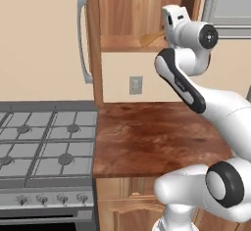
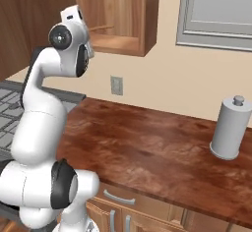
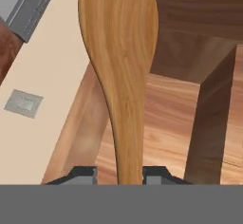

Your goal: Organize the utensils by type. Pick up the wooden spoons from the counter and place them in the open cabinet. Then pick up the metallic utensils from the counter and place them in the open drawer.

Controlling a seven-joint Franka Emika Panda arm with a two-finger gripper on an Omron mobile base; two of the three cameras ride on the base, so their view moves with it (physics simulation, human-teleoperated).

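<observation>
The light tan wooden spoon with a round bowl and long handle (image 3: 121, 71) is held by its handle between the two dark finger tips of the two-finger gripper (image 3: 120, 174), which is closed on it; in the hand view the bowl is seen reaching out over the plain wood floor of the medium-brown wooden wall cabinet (image 3: 175, 114), with the cabinet's shelf edge and an inner wall seen beyond it; in the left base view the spoon's bowl (image 1: 148, 38) is seen just above the cabinet's lower shelf, beside the white hand; in the right base view a thin strip of the spoon (image 2: 101, 28) is seen inside the open cabinet (image 2: 123, 14); the cabinet door with its long curved grey bar handle (image 1: 82, 39) is swung open to the left; below, the long dark reddish-brown glossy counter (image 1: 147, 137) is seen, with a grey gas stove (image 1: 44, 142) at its left end, a grey wall outlet (image 1: 136, 84) above it, and a grey cylindrical paper-towel holder (image 2: 230, 128) standing upright at its right.
</observation>
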